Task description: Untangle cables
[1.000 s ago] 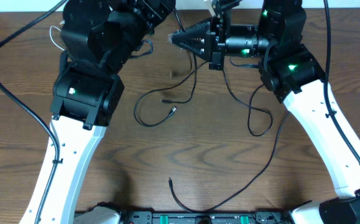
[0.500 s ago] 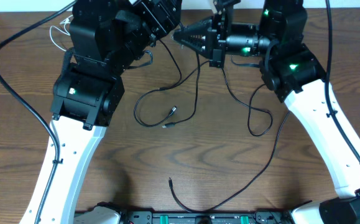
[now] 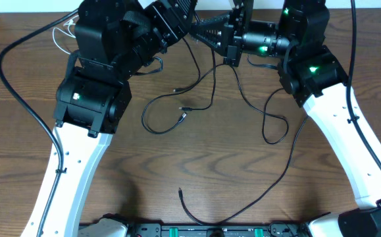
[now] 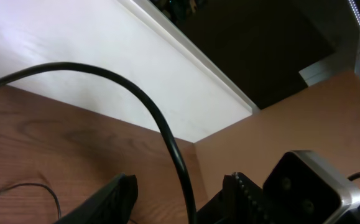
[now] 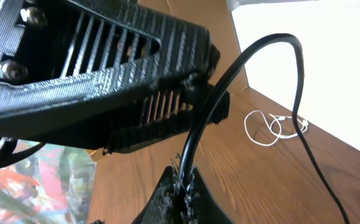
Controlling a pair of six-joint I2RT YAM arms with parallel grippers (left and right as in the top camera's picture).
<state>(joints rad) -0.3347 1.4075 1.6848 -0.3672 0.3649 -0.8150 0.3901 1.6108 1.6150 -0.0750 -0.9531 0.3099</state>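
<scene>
over the cables [image 3: 264, 125], jaws tip-to-tip

Thin cables [image 3: 264, 128] black, one cord [image 3: 62, 33] white at upper left; table [image 3: 210, 164] mid-brown with darker wood grain; left arm [image 3: 78, 171] and right arm [image 3: 348, 138] black above, white below.

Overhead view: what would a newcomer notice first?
The left arm and right arm meet nose to nose at top centre, with a black cord trailing from that spot onto the wooden table. More black cords loop across mid-table; a small white cord lies top left, behind the left arm.
</scene>
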